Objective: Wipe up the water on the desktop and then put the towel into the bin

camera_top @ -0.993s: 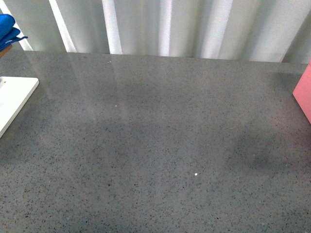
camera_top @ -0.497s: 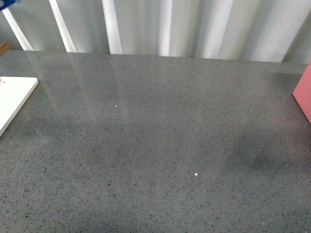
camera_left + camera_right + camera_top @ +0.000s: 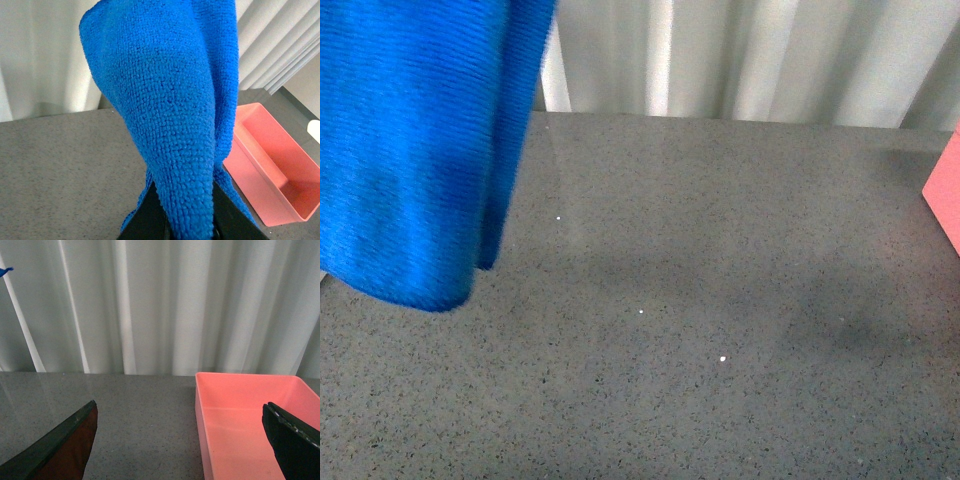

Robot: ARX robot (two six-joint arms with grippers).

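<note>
Bright blue ribbed towel [image 3: 415, 150] hangs over the speckled dark-grey desktop [image 3: 720, 250], clamped in the left gripper [image 3: 186, 220]. Right gripper [image 3: 180, 432] stands wide open. Pink rectangular plastic bin [image 3: 240, 390] shows only bare floor.

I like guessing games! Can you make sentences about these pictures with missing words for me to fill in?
The towel hanging above the desktop is coloured ___. The bin on the desktop is coloured ___. The right gripper holds nothing and is ___. The left gripper is shut on the ___.
Missing words: blue, pink, open, towel.
</note>
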